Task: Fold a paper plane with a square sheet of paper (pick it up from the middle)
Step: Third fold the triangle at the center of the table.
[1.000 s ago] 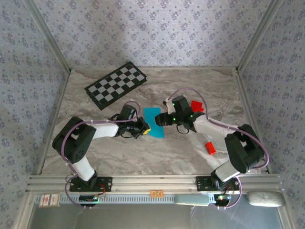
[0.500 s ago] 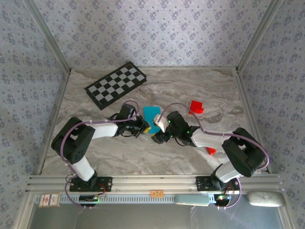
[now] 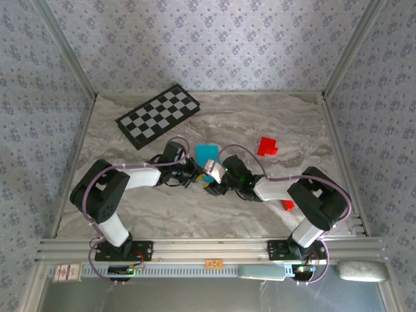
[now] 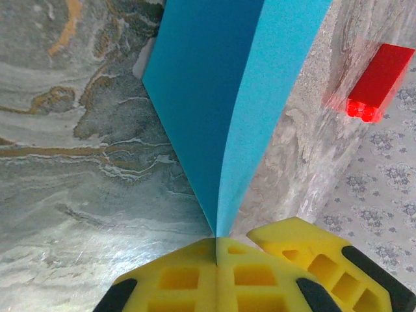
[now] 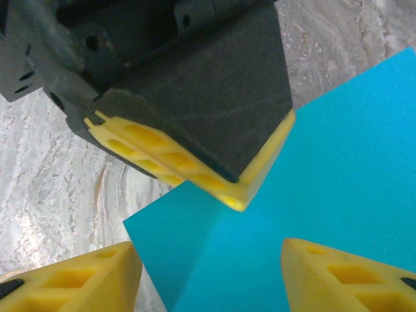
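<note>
Pinching the square sheet of paper (image 4: 208, 97), bent upward at mid-table, in the tightly closed left gripper (image 4: 218, 242); bringing the right gripper (image 5: 208, 257) in from the right, fingers apart but narrowing, straddling the sheet's corner, probably for a second grasp.

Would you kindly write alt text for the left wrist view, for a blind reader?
The left gripper is shut on the folded cyan square sheet of paper, over the marble table; a red block lies at upper right.
</note>
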### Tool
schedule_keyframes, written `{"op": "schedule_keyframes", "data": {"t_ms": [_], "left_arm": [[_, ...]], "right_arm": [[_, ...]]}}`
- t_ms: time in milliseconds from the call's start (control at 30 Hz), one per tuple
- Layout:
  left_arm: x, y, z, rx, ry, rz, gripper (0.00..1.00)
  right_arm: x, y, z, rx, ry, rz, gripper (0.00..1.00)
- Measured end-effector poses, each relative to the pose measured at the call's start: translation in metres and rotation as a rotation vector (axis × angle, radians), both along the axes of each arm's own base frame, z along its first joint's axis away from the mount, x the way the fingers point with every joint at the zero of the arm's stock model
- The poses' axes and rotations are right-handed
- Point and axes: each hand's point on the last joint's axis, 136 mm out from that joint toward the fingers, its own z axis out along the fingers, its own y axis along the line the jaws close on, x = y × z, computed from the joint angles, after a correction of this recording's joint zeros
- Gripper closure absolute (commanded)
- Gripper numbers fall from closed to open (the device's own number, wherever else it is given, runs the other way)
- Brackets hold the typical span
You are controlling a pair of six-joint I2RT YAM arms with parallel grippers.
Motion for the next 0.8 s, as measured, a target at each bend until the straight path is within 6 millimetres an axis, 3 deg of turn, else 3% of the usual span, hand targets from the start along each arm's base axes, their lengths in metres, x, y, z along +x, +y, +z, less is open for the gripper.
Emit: {"op": "schedule_keyframes", "data": {"t_ms": [367,633,800], "left_arm": [[0.0000,0.0002,-0.0001,0.000,0.001,0.001,0.97],[-0.0009,0.0007,-0.0010,0.004,0.006,0.000,0.95],[-0.0012,0.0008,-0.0014,0.005,0.008,0.000,0.94]], "right_arm": [[0.0019,0.0021,0.0041,0.006,-0.035,0.017,0.74],[0.0006,0.0030,0.0042,0.008,-0.034,0.026,0.71],[0.0003,0.0032,0.0060,0.011,-0.037,0.029,0.79]]}}
